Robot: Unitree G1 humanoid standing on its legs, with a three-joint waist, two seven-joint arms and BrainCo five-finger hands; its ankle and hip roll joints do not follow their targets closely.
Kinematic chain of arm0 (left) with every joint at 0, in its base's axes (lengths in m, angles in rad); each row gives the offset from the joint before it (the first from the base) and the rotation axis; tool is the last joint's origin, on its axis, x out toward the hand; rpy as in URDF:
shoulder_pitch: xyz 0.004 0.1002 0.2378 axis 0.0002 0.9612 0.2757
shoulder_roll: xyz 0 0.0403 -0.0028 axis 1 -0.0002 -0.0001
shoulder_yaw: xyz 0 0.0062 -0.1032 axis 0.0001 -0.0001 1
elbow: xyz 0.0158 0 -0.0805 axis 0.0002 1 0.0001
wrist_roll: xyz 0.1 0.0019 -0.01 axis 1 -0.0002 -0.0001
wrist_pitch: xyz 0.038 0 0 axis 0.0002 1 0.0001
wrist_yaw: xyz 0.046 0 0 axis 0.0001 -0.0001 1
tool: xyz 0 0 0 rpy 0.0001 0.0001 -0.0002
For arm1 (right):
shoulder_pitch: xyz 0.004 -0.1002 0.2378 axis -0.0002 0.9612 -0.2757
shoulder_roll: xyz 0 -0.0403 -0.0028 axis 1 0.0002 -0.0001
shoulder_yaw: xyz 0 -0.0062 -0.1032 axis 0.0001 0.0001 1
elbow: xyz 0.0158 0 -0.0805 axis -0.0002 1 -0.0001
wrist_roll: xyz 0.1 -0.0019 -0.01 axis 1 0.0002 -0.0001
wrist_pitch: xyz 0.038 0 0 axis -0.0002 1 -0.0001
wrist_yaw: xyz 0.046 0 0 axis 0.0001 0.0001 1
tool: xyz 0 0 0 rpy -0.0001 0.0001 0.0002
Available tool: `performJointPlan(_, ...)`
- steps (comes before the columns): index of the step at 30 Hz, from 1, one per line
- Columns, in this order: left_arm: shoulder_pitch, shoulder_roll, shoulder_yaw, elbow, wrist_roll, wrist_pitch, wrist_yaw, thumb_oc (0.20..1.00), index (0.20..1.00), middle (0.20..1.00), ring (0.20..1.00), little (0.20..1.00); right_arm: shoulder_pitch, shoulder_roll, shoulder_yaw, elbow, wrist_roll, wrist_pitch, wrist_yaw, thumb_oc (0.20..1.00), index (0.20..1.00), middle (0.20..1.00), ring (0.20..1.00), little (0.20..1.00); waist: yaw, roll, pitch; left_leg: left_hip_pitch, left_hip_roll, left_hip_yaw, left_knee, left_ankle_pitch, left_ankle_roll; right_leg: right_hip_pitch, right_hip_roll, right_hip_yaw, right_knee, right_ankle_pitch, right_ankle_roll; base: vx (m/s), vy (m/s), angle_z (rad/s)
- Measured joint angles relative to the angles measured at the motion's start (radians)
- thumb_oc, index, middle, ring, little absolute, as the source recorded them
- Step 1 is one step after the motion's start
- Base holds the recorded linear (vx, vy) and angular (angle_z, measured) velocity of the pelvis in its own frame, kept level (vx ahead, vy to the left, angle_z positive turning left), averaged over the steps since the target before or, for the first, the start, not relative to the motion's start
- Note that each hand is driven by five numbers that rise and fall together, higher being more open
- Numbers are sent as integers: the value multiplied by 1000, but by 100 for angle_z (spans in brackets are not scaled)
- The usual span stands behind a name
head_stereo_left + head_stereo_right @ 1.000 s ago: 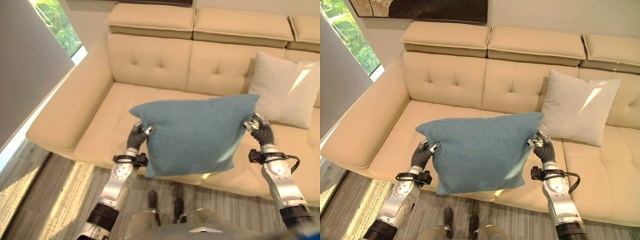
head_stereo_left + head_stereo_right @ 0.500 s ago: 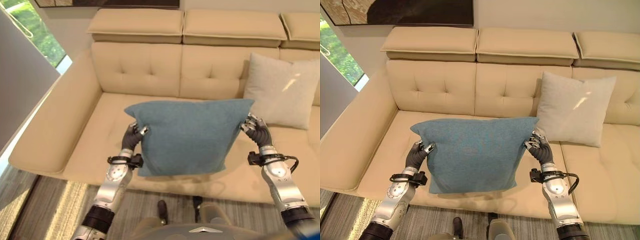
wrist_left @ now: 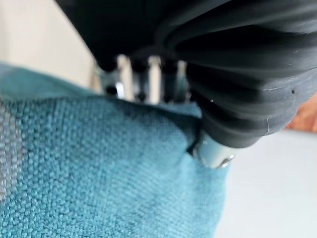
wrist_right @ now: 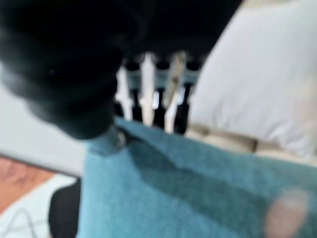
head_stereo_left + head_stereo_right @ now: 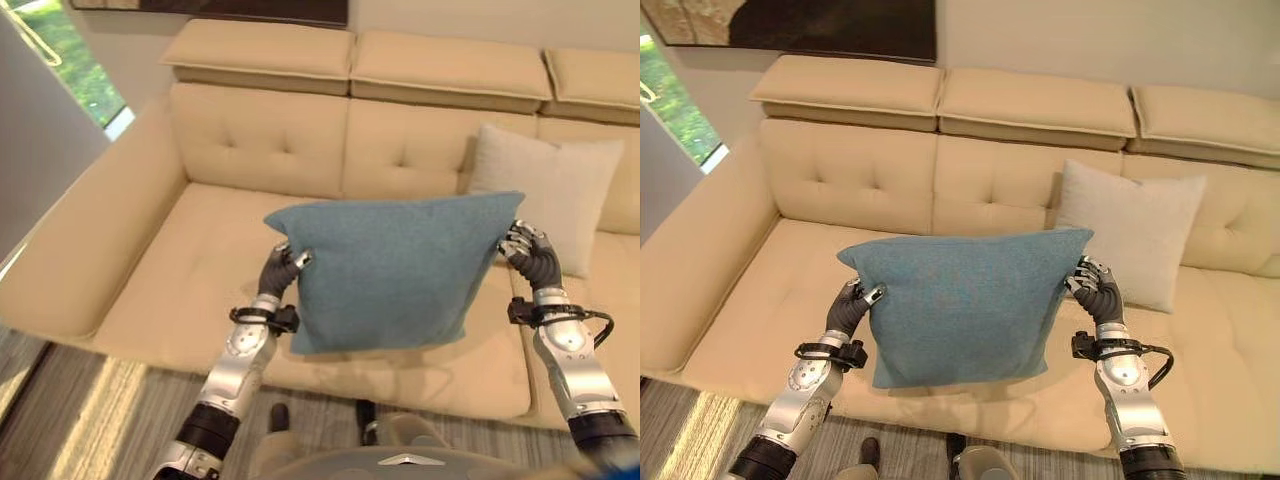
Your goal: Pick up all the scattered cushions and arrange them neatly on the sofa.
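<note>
A teal cushion (image 5: 395, 268) hangs upright in the air above the seat of the beige sofa (image 5: 170, 280). My left hand (image 5: 281, 270) pinches its left edge and my right hand (image 5: 530, 252) pinches its upper right corner. In the left wrist view the teal cushion (image 3: 99, 168) lies under my curled fingers (image 3: 148, 79). In the right wrist view my fingers (image 4: 148, 94) curl over the cushion's edge (image 4: 188, 198). A light grey cushion (image 5: 555, 190) leans upright against the sofa's backrest, behind and to the right of the teal one.
The sofa's left armrest (image 5: 75, 240) runs along the left, with a window (image 5: 65, 55) beyond it. Striped grey floor (image 5: 110, 430) lies in front of the sofa. The seat left of the teal cushion is bare.
The camera has shifted, so the sofa sits differently in view. The teal cushion stays held between both hands, now a little further right and closer to the grey cushion.
</note>
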Motion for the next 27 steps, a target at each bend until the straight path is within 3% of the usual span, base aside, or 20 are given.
performJointPlan(1, -6, 0, -5, 0, 2, 0, -1, 200, 200, 200, 200, 200, 0, -2, -3, 0, 0, 0, -1, 200, 200, 200, 200, 200, -9, 21, 2, 9, 3, 20, -9, 21, 24, -5, 3, 3, 6, -1, 3, -41, 194, -26)
performJointPlan(2, -11, -3, -6, 0, 2, 0, -1, 200, 200, 200, 200, 200, -1, -6, -5, -1, 0, 0, -2, 200, 200, 200, 200, 200, -14, 35, 0, 7, 4, 28, -8, -1, 6, -17, 4, 9, 15, -9, 16, -54, 246, -25)
performJointPlan(4, -28, 3, -4, 0, 2, 0, 0, 200, 200, 200, 200, 200, -4, -5, -6, -2, 0, 0, -1, 200, 200, 200, 200, 200, -6, 31, 1, -9, -26, 62, -11, -7, 19, -58, -28, 34, 45, -14, 38, -21, 119, -24)
performJointPlan(8, -32, 28, 19, 0, 3, -4, 1, 200, 200, 200, 200, 200, 1, 9, 8, -2, -1, 0, 10, 200, 200, 200, 200, 200, 3, 27, 3, -17, -99, 135, -33, -2, 79, -110, -124, 33, 46, -6, 90, -42, 152, -40)
performJointPlan(11, -18, 74, 57, -1, 2, -4, 1, 200, 200, 200, 200, 200, -4, 25, 56, 0, -2, 1, 20, 200, 200, 200, 200, 200, 55, 19, 7, -8, -93, 243, -55, 2, 107, -117, -208, -130, 22, 8, 115, -8, 96, -90)
performJointPlan(13, -3, 82, 67, -1, 2, -4, 1, 200, 200, 200, 200, 200, 7, 27, 78, 0, -2, 1, 23, 200, 200, 200, 200, 200, 59, 2, 11, 12, -103, 245, -62, 0, 109, -44, -249, -167, -14, 42, 158, 81, 89, -23)
performJointPlan(14, 3, 81, 67, -1, 2, -5, 1, 200, 200, 200, 200, 200, 11, 29, 78, 4, -2, 1, 26, 200, 200, 200, 200, 200, 50, -10, 14, 28, -113, 236, -73, -1, 108, -14, -246, -149, -28, 28, 177, 73, 19, -6)
performJointPlan(15, 35, 68, 84, -1, 1, -6, 2, 200, 200, 200, 200, 200, 4, 28, 86, 16, -2, 1, 34, 200, 200, 200, 200, 200, 57, 4, 25, 64, -92, 235, -104, 15, 99, -27, -207, -101, 13, 5, 186, 66, -76, -8)
performJointPlan(17, 56, 67, 78, -2, 2, -6, 0, 200, 200, 200, 200, 200, 5, 21, 88, 19, -2, 1, 39, 200, 200, 200, 200, 200, 58, 11, 26, 77, -75, 244, -118, 20, 84, -18, -194, -119, 13, -7, 160, 75, -77, -3)
performJointPlan(19, 65, 50, 64, -2, 3, -4, -1, 200, 200, 200, 200, 200, 6, 20, 77, 22, -3, 2, 40, 200, 200, 200, 200, 200, 42, 20, 26, 67, -55, 211, -113, 29, 70, 9, -163, -123, -7, -4, 143, 130, -172, 29)
performJointPlan(22, 53, 16, 42, -1, 1, -3, -12, 200, 200, 200, 200, 200, 10, 19, 38, 30, -3, 2, 36, 200, 200, 200, 200, 200, 43, 4, 30, -33, -38, 184, 45, 40, 30, 14, -149, -142, 8, -33, 107, 33, -130, 58)
performJointPlan(24, 42, 27, 36, 0, 1, -1, -22, 200, 200, 200, 200, 200, -7, 12, 29, 26, -3, 2, 29, 200, 200, 200, 200, 200, 48, -37, 49, -143, -34, 155, 241, 90, -41, 0, -179, -132, 52, -72, 53, 112, 28, 49)
performJointPlan(25, 51, 28, 37, 0, -1, -1, -22, 200, 200, 200, 200, 200, -10, 9, 30, 19, -3, 2, 30, 200, 200, 200, 200, 200, 56, -34, 47, -143, -27, 154, 252, 98, -34, 12, -179, -133, 49, -72, 51, 155, 66, 21)
performJointPlan(26, 53, 30, 37, 0, -1, -1, -22, 200, 200, 200, 200, 200, -8, 6, 29, 11, -3, 2, 29, 200, 200, 200, 200, 200, 52, -31, 46, -145, -9, 152, 241, 70, -7, 25, -175, -142, 36, -72, 49, 160, 100, 4)
performJointPlan(27, 51, 31, 38, -1, -1, -1, -22, 200, 200, 200, 200, 200, -8, 5, 29, 6, -3, 2, 28, 200, 200, 200, 200, 200, 51, -28, 44, -136, 10, 153, 217, 63, -3, 29, -169, -146, 30, -74, 44, 226, 212, 10)
